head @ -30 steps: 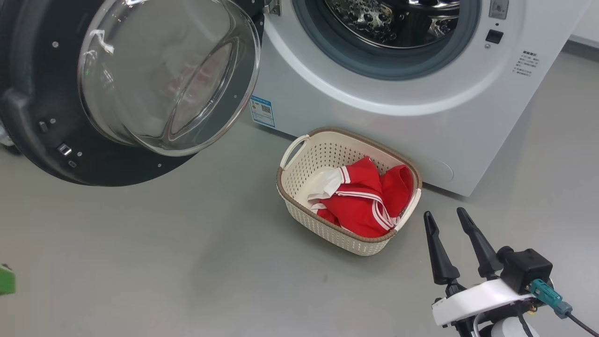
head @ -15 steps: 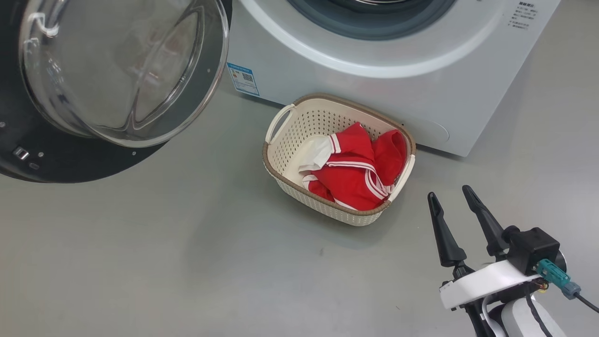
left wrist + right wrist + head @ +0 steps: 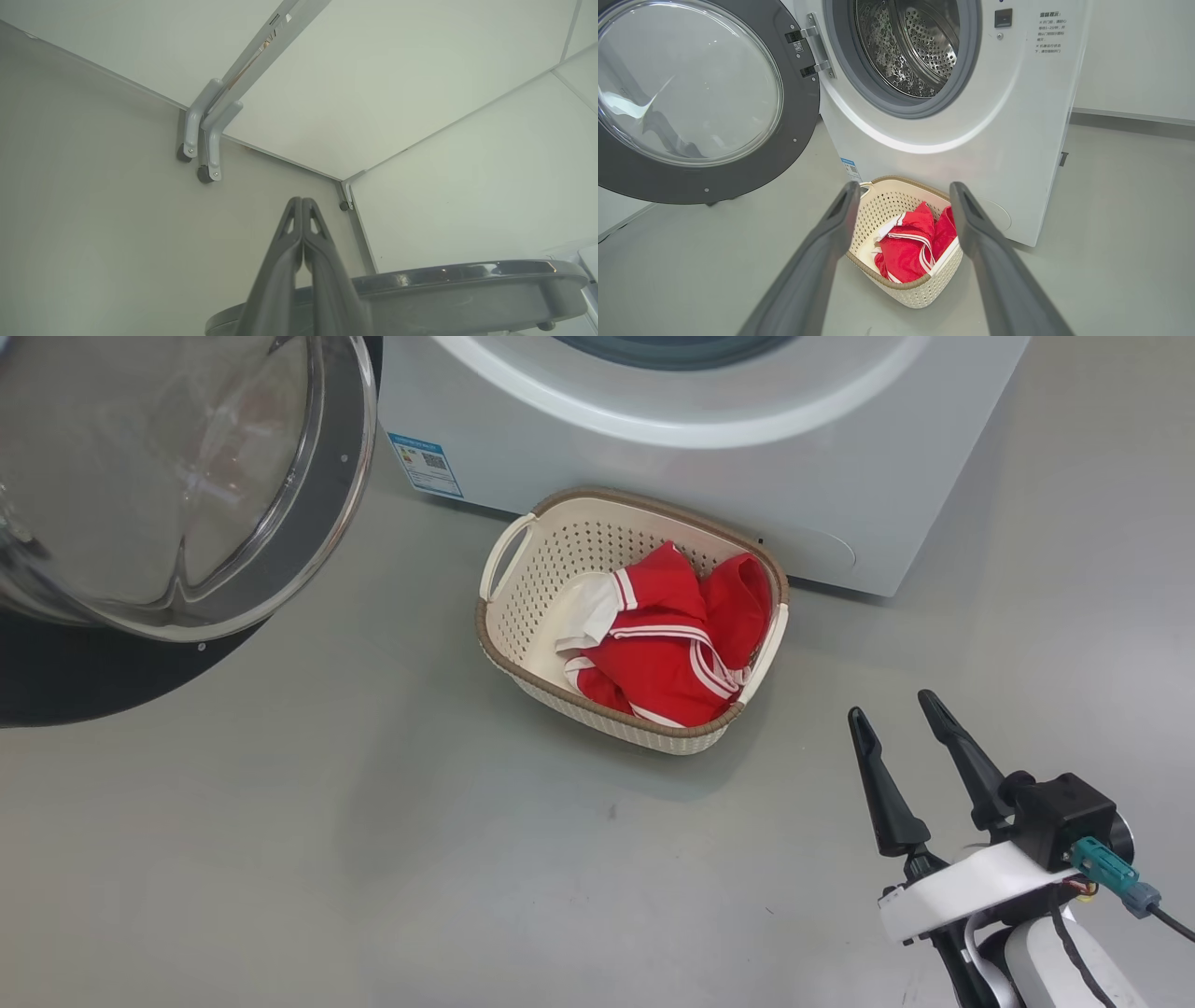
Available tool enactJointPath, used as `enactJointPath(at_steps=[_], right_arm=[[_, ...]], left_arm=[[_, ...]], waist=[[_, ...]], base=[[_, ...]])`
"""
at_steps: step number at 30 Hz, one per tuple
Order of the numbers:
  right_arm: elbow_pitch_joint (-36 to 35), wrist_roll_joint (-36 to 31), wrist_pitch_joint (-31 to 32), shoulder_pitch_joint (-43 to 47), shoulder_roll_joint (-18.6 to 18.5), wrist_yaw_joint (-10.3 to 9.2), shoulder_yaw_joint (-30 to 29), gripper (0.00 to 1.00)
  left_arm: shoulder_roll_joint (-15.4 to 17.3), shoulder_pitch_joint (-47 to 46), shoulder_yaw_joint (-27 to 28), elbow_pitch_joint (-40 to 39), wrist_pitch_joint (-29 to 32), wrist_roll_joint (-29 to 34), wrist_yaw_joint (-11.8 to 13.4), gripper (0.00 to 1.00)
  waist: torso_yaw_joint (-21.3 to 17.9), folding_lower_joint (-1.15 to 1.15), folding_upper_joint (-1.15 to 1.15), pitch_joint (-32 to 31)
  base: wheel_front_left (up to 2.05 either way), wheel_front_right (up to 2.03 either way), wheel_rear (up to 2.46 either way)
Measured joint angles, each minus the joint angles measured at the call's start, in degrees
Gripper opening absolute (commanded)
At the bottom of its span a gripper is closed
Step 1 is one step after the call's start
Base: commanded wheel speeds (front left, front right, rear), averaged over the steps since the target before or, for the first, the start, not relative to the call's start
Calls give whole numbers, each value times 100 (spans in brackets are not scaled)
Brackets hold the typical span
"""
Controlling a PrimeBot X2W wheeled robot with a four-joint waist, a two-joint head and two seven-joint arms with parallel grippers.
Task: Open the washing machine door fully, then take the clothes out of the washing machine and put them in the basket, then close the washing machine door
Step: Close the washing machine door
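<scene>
Filling the perforated cream basket: crumpled red clothes; right fingers splayed, left fingers pinched together.

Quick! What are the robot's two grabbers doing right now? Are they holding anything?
Left gripper: closed tight, holding nothing.
Right gripper: open, holding nothing.

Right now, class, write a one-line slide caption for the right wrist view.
Open right end effector faces the basket of red clothes before the washing machine, its door swung wide.
</scene>
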Motion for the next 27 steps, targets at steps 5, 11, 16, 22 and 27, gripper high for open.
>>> enactJointPath(at_steps=[5, 11, 16, 22, 27], right_arm=[[-60, 2, 0, -10, -14, 0, 43, 100], [-143, 7, 1, -87, -30, 0, 89, 100], [-143, 9, 0, -87, -64, 0, 79, 100], [-170, 10, 0, -87, -82, 0, 66, 100], [-213, 11, 0, -88, -130, 0, 3, 100]], left_arm=[[85, -428, 313, 371, 227, -319, 75, 0], [198, -587, 463, 747, 442, -370, 100, 0], [196, -733, 330, 987, 670, -414, 102, 0], [281, -843, 229, 1213, 781, -313, 104, 0], [297, -1026, 234, 1365, 793, -315, 149, 0]], waist=[[-144, 0, 0, 61], [-303, 0, 0, 127], [-419, 0, 0, 158], [-514, 0, 0, 178], [-549, 0, 0, 215]], base=[[0, 0, 0], [0, 0, 0], [0, 0, 0], [0, 0, 0], [0, 0, 0]])
